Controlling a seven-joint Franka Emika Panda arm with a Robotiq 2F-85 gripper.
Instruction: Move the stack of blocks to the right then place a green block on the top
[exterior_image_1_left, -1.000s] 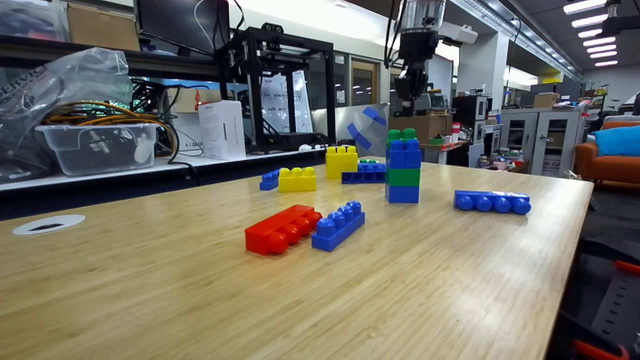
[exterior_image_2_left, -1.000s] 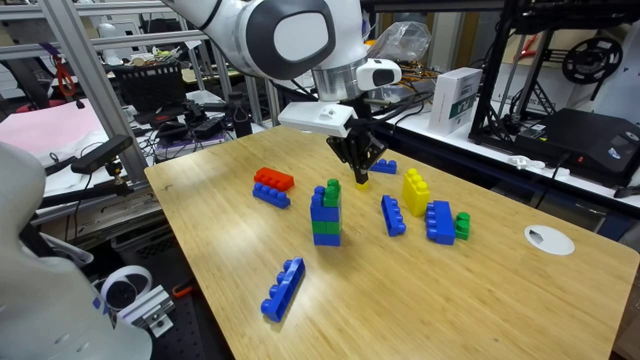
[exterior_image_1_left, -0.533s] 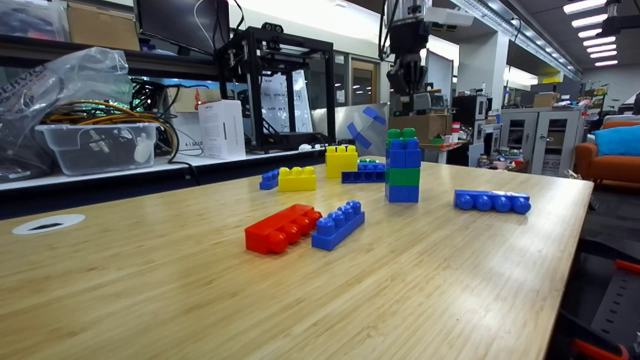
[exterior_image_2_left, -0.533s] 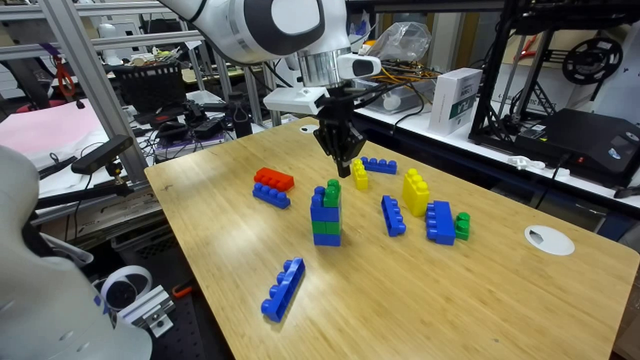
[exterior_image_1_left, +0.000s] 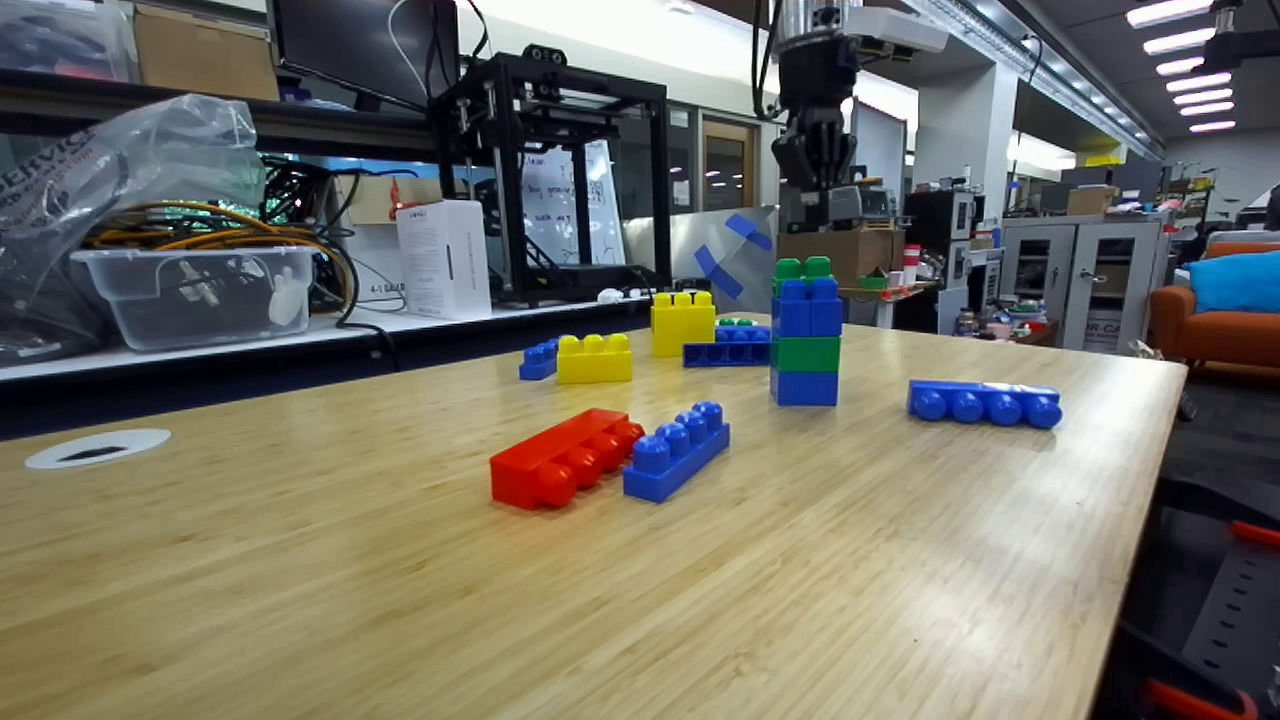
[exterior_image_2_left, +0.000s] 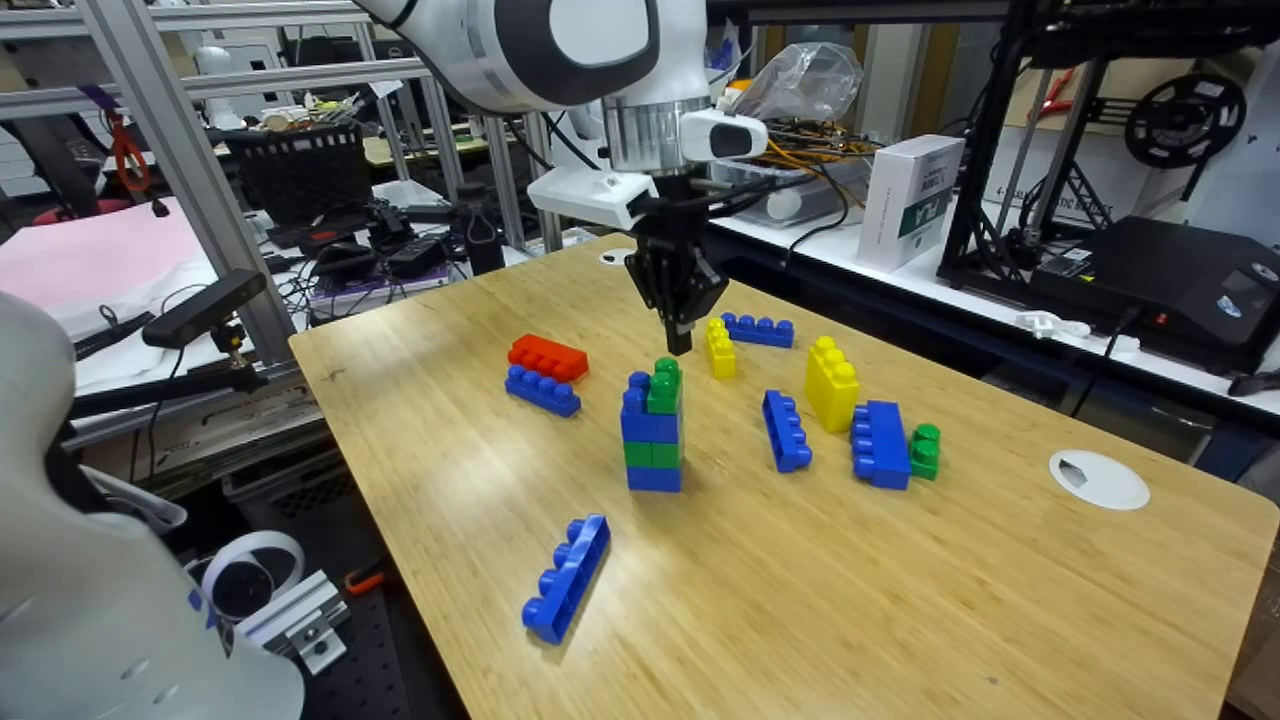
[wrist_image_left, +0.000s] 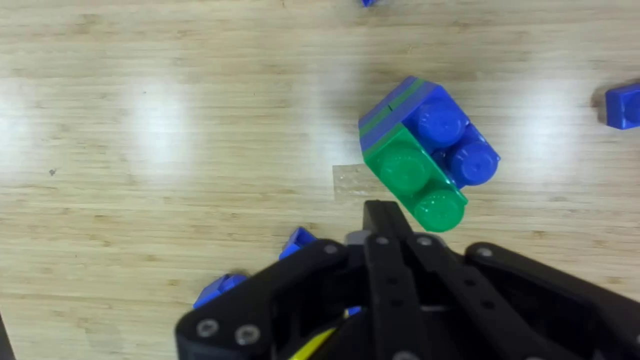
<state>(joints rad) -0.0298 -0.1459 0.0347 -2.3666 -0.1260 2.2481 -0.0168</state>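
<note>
Arm (exterior_image_2_left: 600, 35) white and dark grey, in view from the top edge of an exterior view, sloping down to a silver collar (exterior_image_2_left: 652, 138). White lower column (exterior_image_2_left: 120, 580) stands at the left edge there; the stretch linking the two lies out of frame. Gripper (exterior_image_2_left: 679, 346) black, hangs below the collar in both exterior views, pointing down, in mid-air. Wrist view: linkages (wrist_image_left: 270, 285) splayed to either side, two fingers (wrist_image_left: 375, 216) between them, closed flush against each other.
</note>
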